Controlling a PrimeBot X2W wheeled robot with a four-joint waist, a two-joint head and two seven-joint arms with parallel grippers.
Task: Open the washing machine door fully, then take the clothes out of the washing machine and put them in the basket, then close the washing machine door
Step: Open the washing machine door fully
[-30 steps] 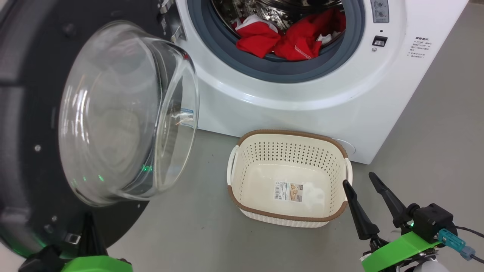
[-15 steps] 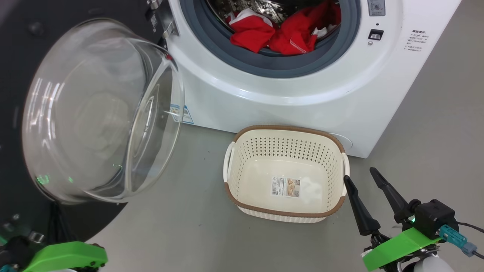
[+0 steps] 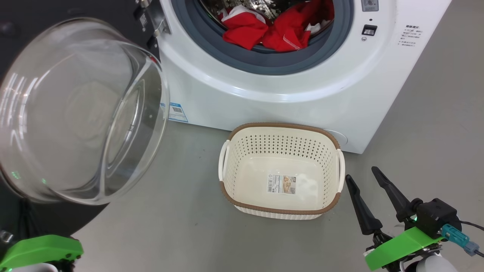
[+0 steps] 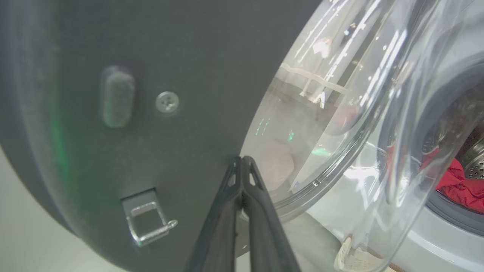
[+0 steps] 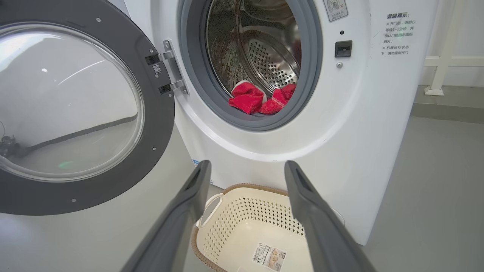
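Note:
The washing machine door [image 3: 75, 113] stands swung open at the left, its glass bowl bulging toward me inside the black rim [image 4: 113, 113]. My left gripper [image 4: 242, 160] is shut, with its tips against the door's inner face where the rim meets the glass. Red clothes [image 3: 272, 30] lie at the drum's front lip inside the white washing machine [image 3: 287, 83]. The basket [image 3: 281, 128] sits empty on the floor in front of the machine. My right gripper [image 3: 360, 173] hangs open and empty just right of the basket, and faces the drum and the clothes [image 5: 261, 100].
Grey floor [image 3: 189, 226] spreads around the basket and to the right of the machine. The door's metal latch hook [image 4: 147, 223] sticks out near my left fingers. A white railing post [image 5: 440, 56] stands behind the machine at the right.
The door has swung further open to the left, and my left gripper has gone leftward with it. The head view has shifted slightly. My right gripper has stayed put.

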